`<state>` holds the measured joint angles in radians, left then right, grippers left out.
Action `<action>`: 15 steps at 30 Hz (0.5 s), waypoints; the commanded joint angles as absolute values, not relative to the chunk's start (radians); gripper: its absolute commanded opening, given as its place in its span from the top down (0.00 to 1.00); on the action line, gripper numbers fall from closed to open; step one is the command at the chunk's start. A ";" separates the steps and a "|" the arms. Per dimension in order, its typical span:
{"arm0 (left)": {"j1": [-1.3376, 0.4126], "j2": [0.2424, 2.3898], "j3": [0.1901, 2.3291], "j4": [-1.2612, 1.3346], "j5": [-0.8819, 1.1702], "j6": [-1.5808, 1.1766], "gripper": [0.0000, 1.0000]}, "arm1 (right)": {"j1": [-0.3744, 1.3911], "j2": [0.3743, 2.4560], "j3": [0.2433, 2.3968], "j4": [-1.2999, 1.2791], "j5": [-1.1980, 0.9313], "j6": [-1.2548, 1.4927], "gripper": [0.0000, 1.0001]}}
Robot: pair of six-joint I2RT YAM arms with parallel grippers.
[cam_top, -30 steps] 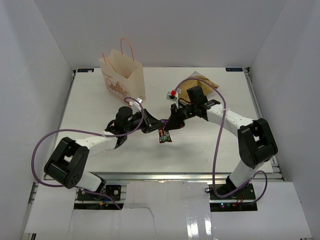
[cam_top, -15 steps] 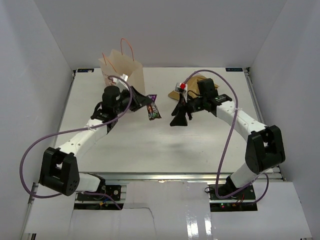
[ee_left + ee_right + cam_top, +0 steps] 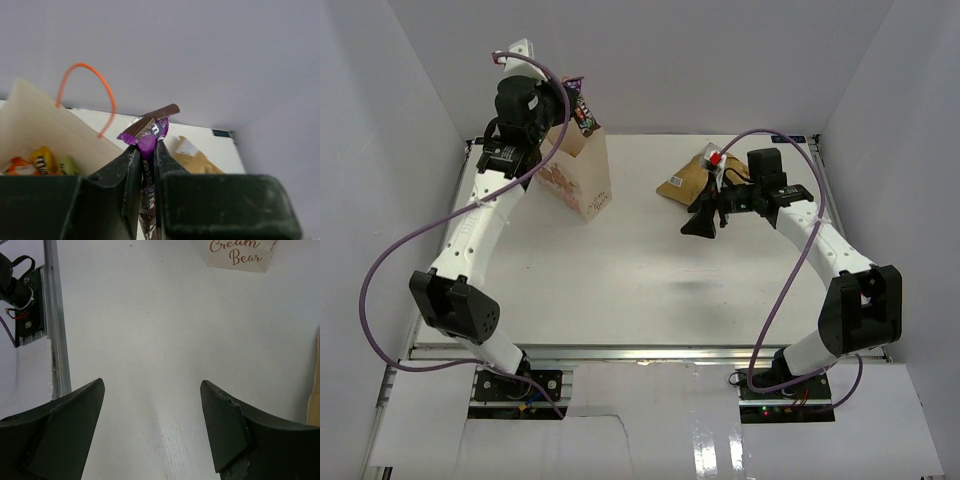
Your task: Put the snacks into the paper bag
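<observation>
My left gripper (image 3: 576,104) is raised high and shut on a dark brown and purple candy packet (image 3: 586,116), just above the open top of the cream paper bag (image 3: 586,182). In the left wrist view the packet (image 3: 148,131) sticks up between the closed fingers (image 3: 125,165). The paper bag (image 3: 35,127) lies below to the left, with yellow, orange and green packets (image 3: 42,160) inside. The tan-brown chip bag (image 3: 682,178) lies on the table at the back right. My right gripper (image 3: 700,222) hangs open and empty beside the chip bag's near edge.
The right wrist view shows bare white table between the open jaws (image 3: 152,405), the bag's "Cream Bear" print (image 3: 240,254) ahead, the chip bag's edge (image 3: 316,390) at the right and the table's metal rail (image 3: 52,315) at the left. White walls enclose the table.
The right gripper let go of the packet and pulled back right to the chip bag. The left arm carried the packet left and up, to above the paper bag's mouth.
</observation>
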<state>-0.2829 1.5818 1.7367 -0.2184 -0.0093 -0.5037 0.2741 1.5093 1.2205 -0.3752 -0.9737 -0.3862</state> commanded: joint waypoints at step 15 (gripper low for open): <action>-0.233 1.824 1.951 -0.331 -0.333 -0.287 0.91 | 0.206 1.460 1.196 -0.388 -0.894 -0.399 0.17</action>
<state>-0.2432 1.8610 1.9232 -0.3416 -0.3061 -0.3145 0.2188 1.4906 1.1946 -0.3939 -0.9234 -0.3931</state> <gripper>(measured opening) 0.230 0.832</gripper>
